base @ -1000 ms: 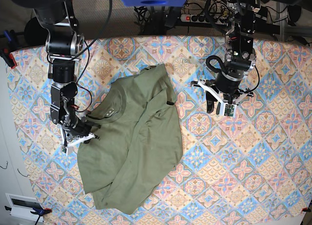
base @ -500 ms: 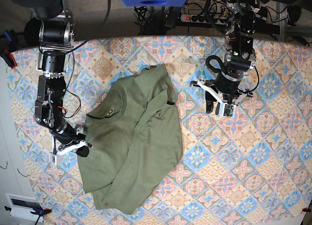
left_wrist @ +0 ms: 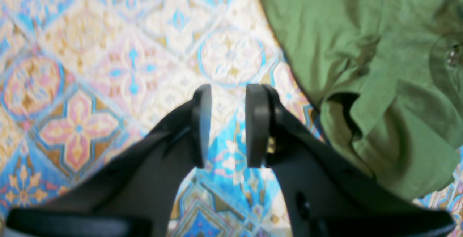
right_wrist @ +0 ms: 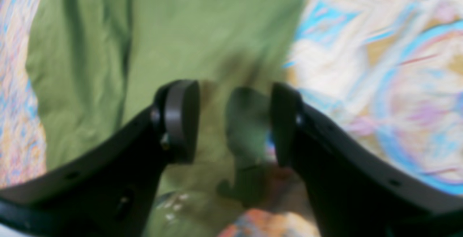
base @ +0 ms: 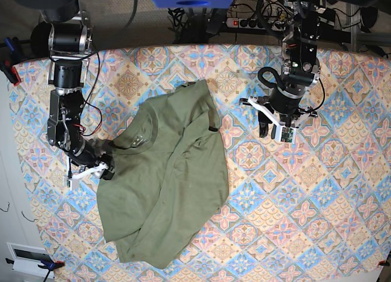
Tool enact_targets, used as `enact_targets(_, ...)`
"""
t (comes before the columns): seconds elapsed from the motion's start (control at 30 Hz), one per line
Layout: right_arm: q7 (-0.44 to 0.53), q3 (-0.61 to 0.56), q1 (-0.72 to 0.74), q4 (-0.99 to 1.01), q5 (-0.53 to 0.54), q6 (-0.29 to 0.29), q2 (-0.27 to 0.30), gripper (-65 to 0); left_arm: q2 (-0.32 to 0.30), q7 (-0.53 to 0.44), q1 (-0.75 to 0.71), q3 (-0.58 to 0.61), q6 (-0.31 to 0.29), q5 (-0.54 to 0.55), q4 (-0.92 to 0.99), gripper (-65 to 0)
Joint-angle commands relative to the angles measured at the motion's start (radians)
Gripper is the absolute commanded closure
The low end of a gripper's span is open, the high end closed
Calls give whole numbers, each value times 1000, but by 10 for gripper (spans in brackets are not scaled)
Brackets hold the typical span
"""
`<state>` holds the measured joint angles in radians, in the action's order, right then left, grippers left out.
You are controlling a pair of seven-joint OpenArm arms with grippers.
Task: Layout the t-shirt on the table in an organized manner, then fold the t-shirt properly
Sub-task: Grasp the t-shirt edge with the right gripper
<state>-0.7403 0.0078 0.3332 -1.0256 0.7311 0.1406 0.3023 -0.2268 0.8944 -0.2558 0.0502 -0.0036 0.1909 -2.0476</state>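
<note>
The olive-green t-shirt lies crumpled and skewed on the left half of the table, collar toward the upper left. My right gripper is at the shirt's left edge below the collar. In the right wrist view the right gripper is open, with a loose fold of the t-shirt standing between its fingers, unclamped. My left gripper hovers over bare table, to the right of the shirt. In the left wrist view the left gripper shows a narrow gap and nothing in it; the t-shirt lies to its right.
Beyond the table's far edge are cables and a power strip. A red clamp grips the cloth at the left edge. A white box sits off the lower left corner. The patterned cloth stretches under the left gripper.
My right gripper rose a little at the shirt's left edge and opened. The left arm has barely moved.
</note>
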Motion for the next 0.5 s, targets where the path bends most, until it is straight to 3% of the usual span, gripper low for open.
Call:
enact_targets(0.0,20,8,24,0,9,7,16,-315,-3,-30,11,-2,0,2,-20,-164)
enact_targets(0.37,8,1,-30,23,14,11,16,-313,-3,-30,11,0,0,2,-20,-164)
enact_targets(0.47,6,2,-96,-51,15,12,10,-268,-3,-30,11,-3,0,2,-18,-164)
